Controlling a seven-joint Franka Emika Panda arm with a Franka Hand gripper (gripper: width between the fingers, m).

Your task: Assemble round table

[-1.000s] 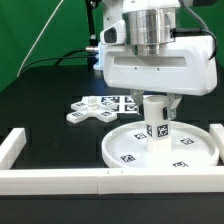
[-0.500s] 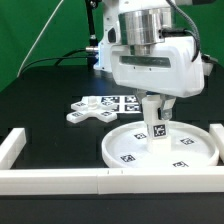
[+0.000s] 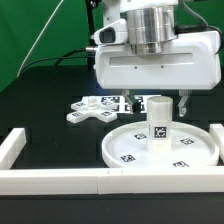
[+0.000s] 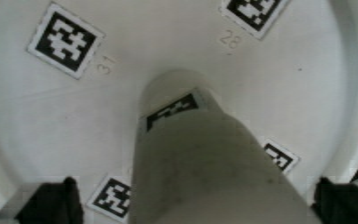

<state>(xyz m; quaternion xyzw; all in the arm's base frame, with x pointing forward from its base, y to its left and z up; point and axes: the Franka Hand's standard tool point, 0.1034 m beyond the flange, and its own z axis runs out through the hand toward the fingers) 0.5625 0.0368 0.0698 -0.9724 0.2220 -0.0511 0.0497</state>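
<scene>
- The black tabletop (image 3: 40,95) looks flat and matte, with free room at the exterior view's left inside the white border rail (image 3: 60,179).
- The cross-shaped base (image 3: 88,111) lies flat just beside the marker board (image 3: 122,102). It is likely light, rigid plastic, best pinched across one arm.
- The round disc (image 3: 112,146) lies flat, and the leg (image 3: 158,125) stands upright about its middle. The leg looks smooth and stiff and may slip, so it is best taken across its sides near the top.
- The gripper (image 3: 158,102) hangs over the leg, its fingers (image 4: 51,203) spread wide and holding nothing.

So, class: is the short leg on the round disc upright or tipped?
Upright: the leg stands vertically near the middle of the disc, top face level.
</scene>
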